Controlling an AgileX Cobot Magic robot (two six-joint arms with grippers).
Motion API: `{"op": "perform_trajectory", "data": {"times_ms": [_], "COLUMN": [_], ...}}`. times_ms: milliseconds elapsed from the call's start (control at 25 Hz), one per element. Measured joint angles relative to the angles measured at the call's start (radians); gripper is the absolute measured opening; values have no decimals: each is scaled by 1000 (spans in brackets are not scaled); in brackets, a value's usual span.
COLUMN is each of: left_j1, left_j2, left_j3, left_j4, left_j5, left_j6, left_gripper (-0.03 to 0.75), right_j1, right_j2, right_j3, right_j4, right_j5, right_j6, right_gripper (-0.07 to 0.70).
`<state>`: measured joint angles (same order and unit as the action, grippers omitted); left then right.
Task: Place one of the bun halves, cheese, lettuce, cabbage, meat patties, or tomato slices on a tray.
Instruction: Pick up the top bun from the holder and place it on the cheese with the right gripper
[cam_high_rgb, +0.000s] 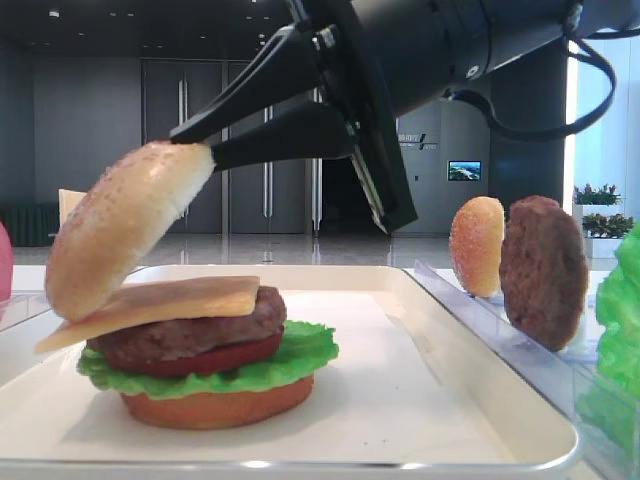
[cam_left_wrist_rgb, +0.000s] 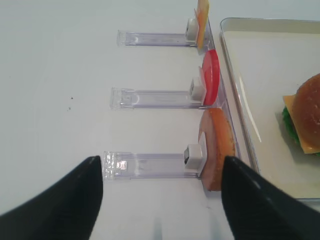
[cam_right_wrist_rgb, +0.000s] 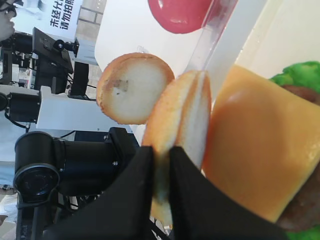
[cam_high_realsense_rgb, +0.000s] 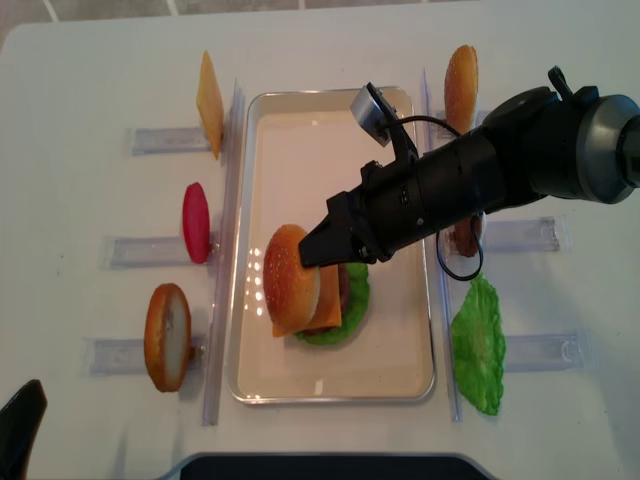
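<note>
My right end effector (cam_high_rgb: 205, 150) is clamped tight on the rim of the bun top (cam_high_rgb: 120, 228), which hangs tilted with its lower edge touching the cheese (cam_high_rgb: 165, 305) at the stack's nine o'clock side. Beneath it sit the meat patty (cam_high_rgb: 190, 335), a tomato slice (cam_high_rgb: 220, 360), lettuce (cam_high_rgb: 290, 360) and the bottom bun (cam_high_rgb: 215, 408), all on the tray (cam_high_rgb: 440, 400). I judge this the capping step: the next move calls for levelling the bun over the stack's centre, then letting go without dragging the cheese. My left end effector (cam_left_wrist_rgb: 160, 200) hangs with its jaws apart and nothing between them, over the bench at the tray's nine o'clock. The overhead view shows the lettuce leaf (cam_high_realsense_rgb: 478, 345) at the tray's three o'clock and the spare cheese (cam_high_realsense_rgb: 209, 103) at ten; my right wrist view alone shows the fingers pinching both faces of the bun; the low view alone shows its tilt.
</note>
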<state>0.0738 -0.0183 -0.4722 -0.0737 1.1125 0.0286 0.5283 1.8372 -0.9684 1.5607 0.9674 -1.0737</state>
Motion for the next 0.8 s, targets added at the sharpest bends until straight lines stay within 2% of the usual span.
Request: {"op": "perform_trajectory", "data": {"times_ms": [200, 560, 800], "left_j1": [0, 0, 0], "left_j2": [0, 0, 0], "left_j3": [0, 0, 0], "left_j4": [0, 0, 0], "left_j5": [0, 0, 0], "left_j6": [0, 0, 0], "left_gripper": [559, 559, 559], "right_j1": [0, 0, 0], "right_j2": [0, 0, 0], "right_j3": [-1, -2, -2], "right_j4": [-23, -59, -75], "right_j5": [0, 0, -2], "right_j6": [0, 0, 0], "right_gripper": [110, 226, 255]}}
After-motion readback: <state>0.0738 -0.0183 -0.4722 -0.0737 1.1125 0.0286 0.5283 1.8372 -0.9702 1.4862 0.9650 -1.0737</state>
